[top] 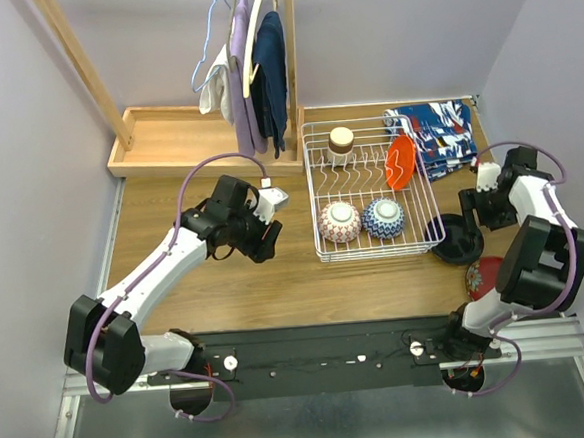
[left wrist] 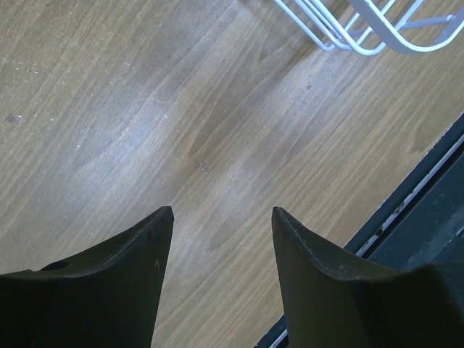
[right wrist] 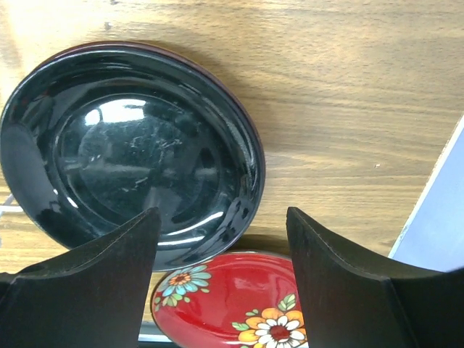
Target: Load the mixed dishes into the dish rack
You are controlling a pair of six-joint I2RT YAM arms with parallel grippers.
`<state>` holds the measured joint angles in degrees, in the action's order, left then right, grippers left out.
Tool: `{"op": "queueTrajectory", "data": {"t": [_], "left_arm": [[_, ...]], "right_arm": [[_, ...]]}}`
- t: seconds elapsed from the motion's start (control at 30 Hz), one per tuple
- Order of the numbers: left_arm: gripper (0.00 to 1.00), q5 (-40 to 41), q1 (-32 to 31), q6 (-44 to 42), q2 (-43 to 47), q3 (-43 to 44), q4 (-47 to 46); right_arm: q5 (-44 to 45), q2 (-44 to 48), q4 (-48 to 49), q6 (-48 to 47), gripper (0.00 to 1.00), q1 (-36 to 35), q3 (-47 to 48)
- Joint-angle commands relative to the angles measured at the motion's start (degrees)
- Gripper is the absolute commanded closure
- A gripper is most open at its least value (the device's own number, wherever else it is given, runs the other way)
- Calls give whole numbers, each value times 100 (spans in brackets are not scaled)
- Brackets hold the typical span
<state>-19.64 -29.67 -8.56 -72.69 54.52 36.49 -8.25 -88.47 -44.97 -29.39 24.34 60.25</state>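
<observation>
The white wire dish rack (top: 374, 248) holds the tan-brown cup (top: 341, 139), the orange plate (top: 400, 161) upright, the red-white bowl (top: 339, 221) and the blue-patterned bowl (top: 382, 217). The glossy black plate (top: 454, 240) lies on the table right of the rack; it fills the right wrist view (right wrist: 130, 145). The dark red flowered plate (top: 483, 276) lies beside it, also in the right wrist view (right wrist: 232, 304). My right gripper (right wrist: 221, 217) is open and empty above both plates. My left gripper (left wrist: 221, 214) is open and empty over bare table, left of the rack's corner (left wrist: 362, 29).
A blue-red patterned cloth (top: 436, 134) lies at the back right. A shallow wooden tray (top: 166, 138) sits at the back left, with clothes on hangers (top: 251, 61) above it. The black rail (top: 332, 357) runs along the table's near edge.
</observation>
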Motion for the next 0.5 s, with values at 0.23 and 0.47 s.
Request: {"op": "queueTrajectory", "data": {"t": [0.23,0.47], "left_arm": [[34,-93,163,-594,-343,665,684],[34,21,260,-709,-518,788,807]], "right_arm": [[-343,-917,462,-172,23,124,75],[-300,-1234,735,-164,30,194,-39]]}}
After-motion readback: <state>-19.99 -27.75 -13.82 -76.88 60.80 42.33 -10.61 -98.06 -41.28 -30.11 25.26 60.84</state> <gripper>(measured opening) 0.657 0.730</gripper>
